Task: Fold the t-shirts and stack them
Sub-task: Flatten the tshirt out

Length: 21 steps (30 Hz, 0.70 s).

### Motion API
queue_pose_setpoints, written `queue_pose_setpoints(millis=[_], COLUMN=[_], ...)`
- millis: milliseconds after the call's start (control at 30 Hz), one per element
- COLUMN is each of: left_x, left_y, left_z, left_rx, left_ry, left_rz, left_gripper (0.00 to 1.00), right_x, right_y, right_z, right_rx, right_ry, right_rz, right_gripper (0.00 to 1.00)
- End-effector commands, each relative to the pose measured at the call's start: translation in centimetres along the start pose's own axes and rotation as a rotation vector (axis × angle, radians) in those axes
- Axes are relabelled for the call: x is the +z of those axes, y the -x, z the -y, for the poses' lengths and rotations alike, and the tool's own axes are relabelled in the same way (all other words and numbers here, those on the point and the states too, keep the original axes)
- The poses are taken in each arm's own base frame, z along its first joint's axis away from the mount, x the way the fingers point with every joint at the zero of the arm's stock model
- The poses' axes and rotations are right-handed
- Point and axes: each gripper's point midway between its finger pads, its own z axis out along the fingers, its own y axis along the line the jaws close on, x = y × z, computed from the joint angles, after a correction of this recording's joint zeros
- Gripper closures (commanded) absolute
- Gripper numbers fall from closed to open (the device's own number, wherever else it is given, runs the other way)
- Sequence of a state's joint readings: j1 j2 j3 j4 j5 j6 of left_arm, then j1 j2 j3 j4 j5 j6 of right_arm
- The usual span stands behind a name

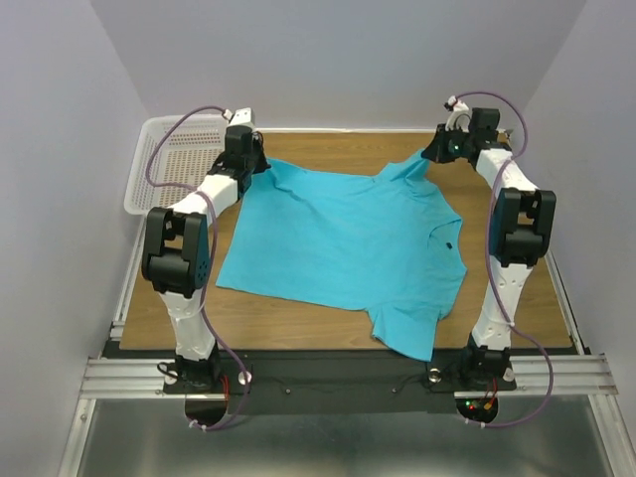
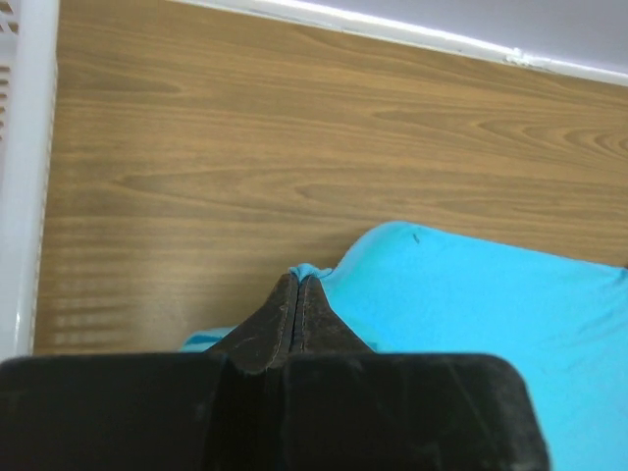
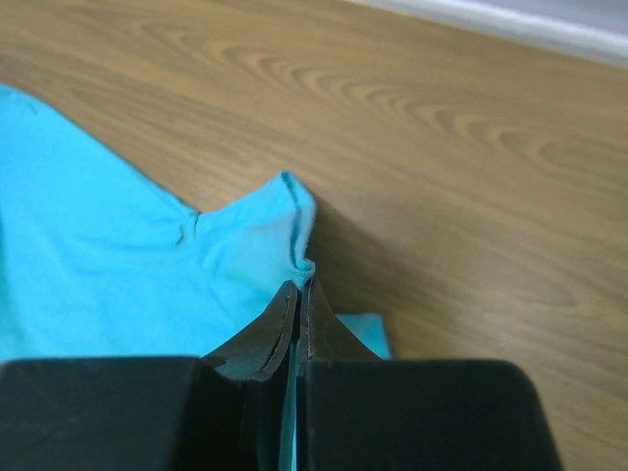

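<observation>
- Turquoise t-shirt [image 1: 348,238] lies mid-frame; left gripper [image 2: 297,280] and right gripper [image 3: 302,285] both clenched on its upper edge.
- First fold, I judge; next I'd carry both evenly toward lower frame.

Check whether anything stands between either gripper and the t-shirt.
Nothing visible does. The left gripper is shut on a pinch of the t-shirt at its far-left corner, and the right gripper is shut on its far-right corner. The white basket stands off to the left, apart from the cloth.
</observation>
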State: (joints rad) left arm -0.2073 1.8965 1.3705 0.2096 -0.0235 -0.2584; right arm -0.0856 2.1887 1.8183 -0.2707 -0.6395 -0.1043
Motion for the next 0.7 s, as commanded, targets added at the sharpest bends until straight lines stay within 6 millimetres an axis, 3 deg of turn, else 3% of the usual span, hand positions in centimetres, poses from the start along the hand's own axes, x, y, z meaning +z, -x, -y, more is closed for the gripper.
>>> queue_pose_setpoints(millis=[0, 433, 667], left_x=[0.8, 4.7, 6.0], left_y=[3.6, 4.8, 4.4], left_z=[0.1, -0.2, -0.4], left_rx=[0.03, 0.034, 0.048], left_ry=[0.04, 0.107, 0.12], left_rz=[0.056, 0.022, -0.004], left_gripper=[1.0, 1.0, 1.0], right_x=[-1.1, 0.3, 0.8], right_y=[6.9, 8.3, 7.2], right_z=[1.0, 3.5, 3.6], right_rx=[-0.103, -0.062, -0.047], right_ry=[-0.061, -0.139, -0.132], right_rz=[0.161, 0.194, 0.174], right_gripper=[0.99, 0.99, 0.99])
